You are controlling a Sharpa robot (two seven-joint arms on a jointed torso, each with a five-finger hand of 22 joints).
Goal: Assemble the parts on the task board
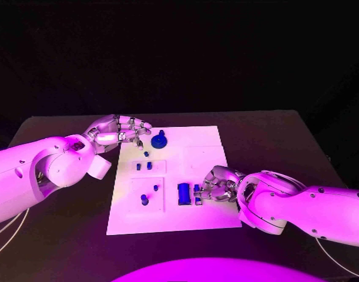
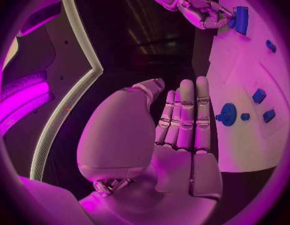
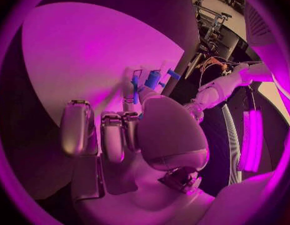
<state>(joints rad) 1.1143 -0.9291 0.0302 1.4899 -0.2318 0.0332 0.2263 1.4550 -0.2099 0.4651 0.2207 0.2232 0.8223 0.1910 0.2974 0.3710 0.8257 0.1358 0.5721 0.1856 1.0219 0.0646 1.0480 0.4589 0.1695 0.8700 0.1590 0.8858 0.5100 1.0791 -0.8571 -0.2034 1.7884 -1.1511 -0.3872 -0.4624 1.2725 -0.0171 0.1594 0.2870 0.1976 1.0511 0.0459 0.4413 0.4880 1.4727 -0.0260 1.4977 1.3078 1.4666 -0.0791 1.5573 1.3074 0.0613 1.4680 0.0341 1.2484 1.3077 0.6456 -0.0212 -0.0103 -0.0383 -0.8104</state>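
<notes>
We see the left arm entering over the table's [image 1: 60,126] near-left area, its left hand [image 1: 116,130] poised at the task board's [image 1: 204,147] far-left corner. In the left wrist view this hand [image 2: 182,130] is flat, fingers straight and side by side, holding nothing; the round blue part [image 2: 228,114] lies just right of the fingers.

The right arm reaches in across the board's near-right edge. The right hand [image 1: 217,185] has its fingers curled down over a small blue part [image 1: 198,195] beside the tall blue block [image 1: 183,194]. In the right wrist view the right hand [image 3: 129,130] shows fingertips above blue pieces [image 3: 152,79] on the board [image 3: 89,55]. We cannot tell whether a part is pinched.

We count one board and, in the head view, about eight blue parts: the round part [image 1: 160,140] at the far end, one small dot [image 1: 146,154] below it, two short pegs [image 1: 144,166] side by side, two small pieces [image 1: 148,195] in the near-left recess, the tall block, and the part under the right fingers.

The right hand covers part of that last piece, and the smallest parts are too small to identify by shape.
</notes>
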